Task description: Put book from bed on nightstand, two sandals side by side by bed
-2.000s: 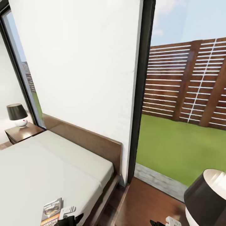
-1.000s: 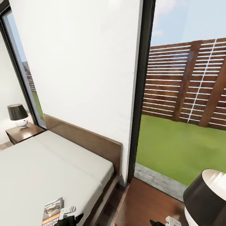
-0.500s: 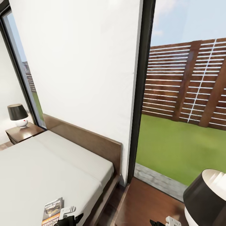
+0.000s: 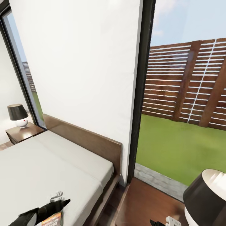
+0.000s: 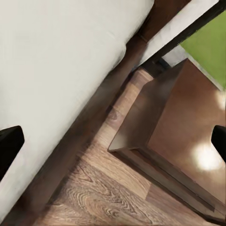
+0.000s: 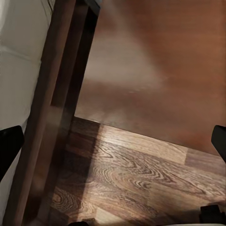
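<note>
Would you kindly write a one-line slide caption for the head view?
Left arm reaches over the book at the near edge of the bed, with a lamp-topped nightstand beyond.

Bed: matt off-white cloth mattress on a smooth dark brown wooden frame. Nightstand: glossy reddish-brown wood, with bright reflections on its top. Floor: brown wood planks with pronounced grain and a slight sheen. Book: glossy paper cover. Wall: smooth, matt white. Lamp shade: smooth, black.
</note>
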Tool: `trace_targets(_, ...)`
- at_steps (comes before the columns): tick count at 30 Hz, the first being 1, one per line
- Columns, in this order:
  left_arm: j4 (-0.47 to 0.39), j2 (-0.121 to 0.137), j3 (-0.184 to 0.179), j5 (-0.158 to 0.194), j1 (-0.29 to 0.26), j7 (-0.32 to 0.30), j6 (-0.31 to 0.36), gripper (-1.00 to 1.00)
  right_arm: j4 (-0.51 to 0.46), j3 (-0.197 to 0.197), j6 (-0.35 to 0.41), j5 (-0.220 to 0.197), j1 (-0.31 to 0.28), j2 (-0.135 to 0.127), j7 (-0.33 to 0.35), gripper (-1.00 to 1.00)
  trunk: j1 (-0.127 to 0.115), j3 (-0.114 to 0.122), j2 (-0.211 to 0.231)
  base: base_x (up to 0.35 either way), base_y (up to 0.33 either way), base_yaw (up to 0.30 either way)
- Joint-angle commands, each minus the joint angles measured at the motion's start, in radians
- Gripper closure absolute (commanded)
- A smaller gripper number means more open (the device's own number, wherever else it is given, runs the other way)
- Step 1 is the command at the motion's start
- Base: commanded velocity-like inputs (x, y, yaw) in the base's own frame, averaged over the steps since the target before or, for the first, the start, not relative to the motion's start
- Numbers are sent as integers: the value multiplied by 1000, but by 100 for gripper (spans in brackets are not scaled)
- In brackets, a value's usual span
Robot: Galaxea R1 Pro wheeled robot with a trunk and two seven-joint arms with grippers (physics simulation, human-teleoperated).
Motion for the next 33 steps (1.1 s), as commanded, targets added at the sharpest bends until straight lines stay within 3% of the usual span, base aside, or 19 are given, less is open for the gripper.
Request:
trace_targets(1,-94,4,6,-2,-14,-17,107,-100,2,-4,-2,-4,0,0,6,-100,0,-1,-1,0,0,0)
trace_targets(2,-138,6,6,3,-19,-22,154,-100,2,-4,-2,-4,0,0,6,-100,0,-1,-1,0,0,0)
trace_targets(4,-301,15,6,41,-31,-37,329,-100,2,-4,-2,-4,0,0,7,-100,0,-1,-1,0,0,0)
trace_targets(6,-392,19,6,86,-36,-41,423,-100,2,-4,-2,-3,0,0,7,-100,0,-1,-1,0,0,0)
trace_targets(10,-484,22,7,170,-40,-38,508,-100,2,-4,-2,-2,0,0,8,-100,0,-1,-1,0,0,0)
trace_targets(15,-503,25,8,193,-41,-11,525,-100,2,-4,-2,-2,0,0,10,-100,0,-1,-1,0,0,0)
trace_targets(21,-508,59,10,203,-41,8,528,-100,2,-3,-2,-2,0,0,10,-100,0,-1,-1,0,0,0)
trace_targets(33,-507,56,8,204,-41,8,529,-100,2,-3,-2,-2,0,0,10,-100,0,-17,-1,0,0,23)
